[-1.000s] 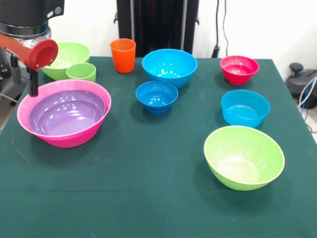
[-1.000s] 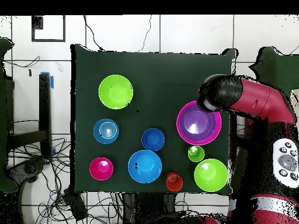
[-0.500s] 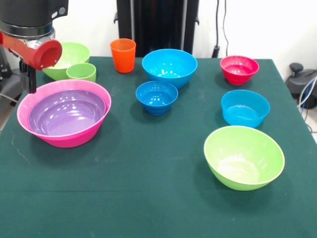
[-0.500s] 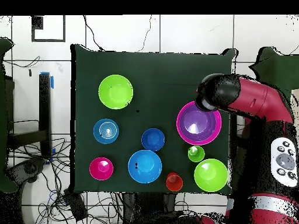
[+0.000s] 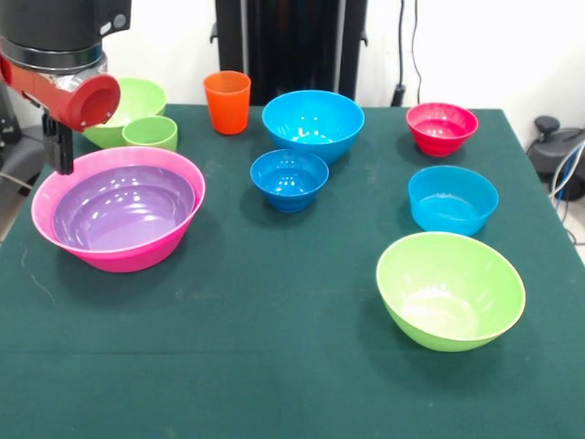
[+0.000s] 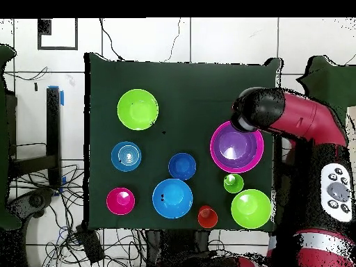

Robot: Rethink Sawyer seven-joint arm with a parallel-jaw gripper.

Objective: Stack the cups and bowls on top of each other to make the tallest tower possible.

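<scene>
1. At the near edge of the dark green tabletop (image 5: pixel 274 366), toward 5 o'clock in the front view, a glossy lime green plastic bowl (image 5: pixel 451 289) sits mouth up, alone.
2. At 9 o'clock the tower (image 5: pixel 119 219) is only a wide pink plastic bowl (image 5: pixel 137 258) with a purple plastic bowl (image 5: pixel 123 206) nested inside, both upright, axis vertical.
3. The hand (image 5: pixel 62 151) hangs just over the pink rim's far-left side; it is closed.
4. Mid-table: two blue bowls (image 5: pixel 290 176), (image 5: pixel 452 198).
5. Far back, 12 o'clock: large blue bowl (image 5: pixel 313 122), red bowl (image 5: pixel 441 127), orange plastic tumbler (image 5: pixel 227 101), small green cup (image 5: pixel 151 132) before another lime bowl (image 5: pixel 137 99).
6. Likely next: lift clear, fetch the next-widest bowl, lower it centred and level.
</scene>
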